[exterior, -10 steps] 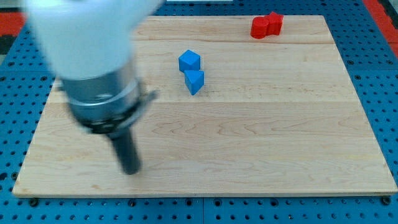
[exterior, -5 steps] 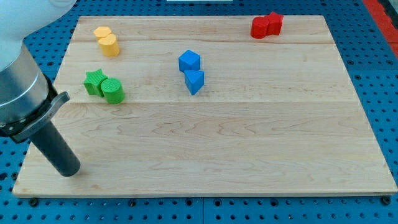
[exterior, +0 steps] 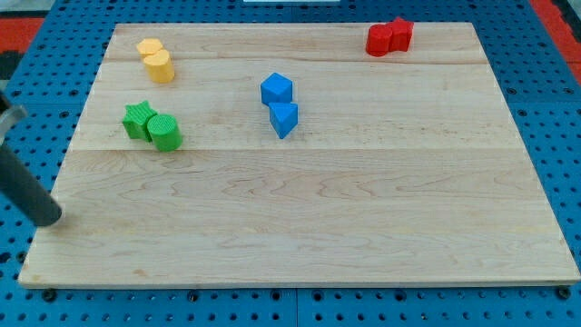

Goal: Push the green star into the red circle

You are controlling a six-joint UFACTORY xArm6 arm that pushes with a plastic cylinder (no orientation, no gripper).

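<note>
The green star (exterior: 137, 118) lies at the board's left, touching a green cylinder (exterior: 165, 133) on its right. The red circle block (exterior: 379, 40) sits at the view's top right, touching a red star-like block (exterior: 400, 33). My tip (exterior: 50, 220) is at the far left edge of the board, below and left of the green star, well apart from every block.
Two yellow blocks (exterior: 156, 59) sit together at the top left. A blue cube (exterior: 277, 89) and a blue wedge-like block (exterior: 284, 119) sit near the board's middle top. The wooden board (exterior: 363, 218) lies on a blue pegboard.
The arm has swept to the view's left, uncovering the green and yellow blocks. My tip moved from the board's lower left to its left edge. No block moved.
</note>
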